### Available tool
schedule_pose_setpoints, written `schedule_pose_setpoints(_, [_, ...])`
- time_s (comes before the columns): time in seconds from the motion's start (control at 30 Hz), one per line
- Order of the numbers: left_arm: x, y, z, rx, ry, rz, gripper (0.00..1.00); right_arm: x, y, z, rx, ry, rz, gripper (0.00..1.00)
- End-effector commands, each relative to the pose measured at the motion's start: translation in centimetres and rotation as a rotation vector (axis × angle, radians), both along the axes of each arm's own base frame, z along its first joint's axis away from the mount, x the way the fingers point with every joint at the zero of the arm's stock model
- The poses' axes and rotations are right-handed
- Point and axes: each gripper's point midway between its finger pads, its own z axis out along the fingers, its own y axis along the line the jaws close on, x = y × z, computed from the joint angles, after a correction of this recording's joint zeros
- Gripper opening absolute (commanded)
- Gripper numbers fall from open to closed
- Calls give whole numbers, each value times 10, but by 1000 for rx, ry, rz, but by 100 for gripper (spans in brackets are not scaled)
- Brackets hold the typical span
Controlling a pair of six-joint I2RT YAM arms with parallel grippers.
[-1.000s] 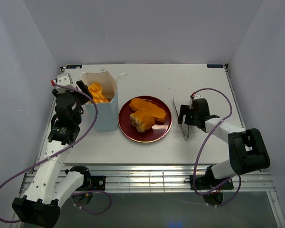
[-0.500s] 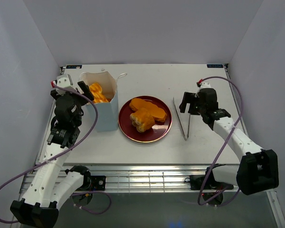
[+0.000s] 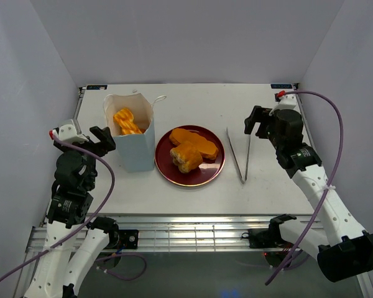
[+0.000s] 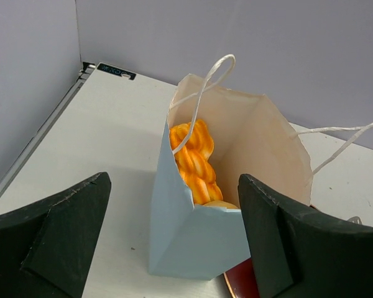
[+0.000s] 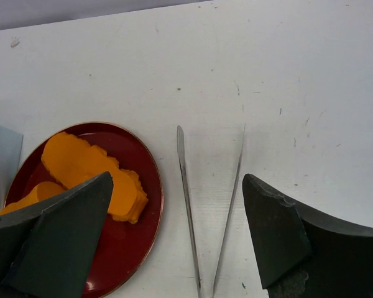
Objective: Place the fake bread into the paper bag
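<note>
The light blue paper bag (image 3: 130,133) stands upright left of the plate and holds a twisted orange bread (image 3: 127,121); the wrist view shows the bag (image 4: 205,239) with the twisted piece (image 4: 196,158) and a tan piece below it. More fake bread (image 3: 193,148) lies on the dark red plate (image 3: 205,177), also seen from the right wrist (image 5: 90,171). My left gripper (image 3: 102,139) is open and empty, left of the bag. My right gripper (image 3: 256,121) is open and empty, raised above the metal tongs (image 3: 241,155).
The metal tongs (image 5: 208,223) lie on the white table right of the plate (image 5: 140,248), tips pointing away from me. White walls enclose the table on three sides. The table's front edge has a metal rail.
My left gripper has pulled back from the bag toward the near left. My right gripper has risen and moved back and right, away from the tongs left on the table.
</note>
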Motion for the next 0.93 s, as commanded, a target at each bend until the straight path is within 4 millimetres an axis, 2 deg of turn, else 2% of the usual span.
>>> schedule_pose_setpoints(0.0, [-11,-1,-15,1,41,-19,94,-4,-7,4,-50,-39,-36,90])
schedule_pose_setpoints(0.13, [-11,-5,-27,-5,55,-39,94,-6,-6,-1,-57,-33,-33,90])
schedule_pose_setpoints(0.17, [-9,-5,-41,0,76,-35,94,-8,-7,-12,-72,-18,-35,90])
schedule_pose_setpoints(0.27, [-11,-2,-57,-2,75,-23,95,-9,-10,-26,-88,-12,-40,90])
schedule_pose_setpoints(0.37, [-12,-2,-52,-3,54,-25,95,-10,-8,-23,-75,-34,-31,90])
schedule_pose_setpoints(0.47, [-9,-1,-57,-1,66,-14,95,-10,-8,-22,-74,-34,-33,90])
schedule_pose_setpoints(0.9, [-8,-3,-59,2,67,-23,96,-9,-4,-47,-73,27,-19,90])
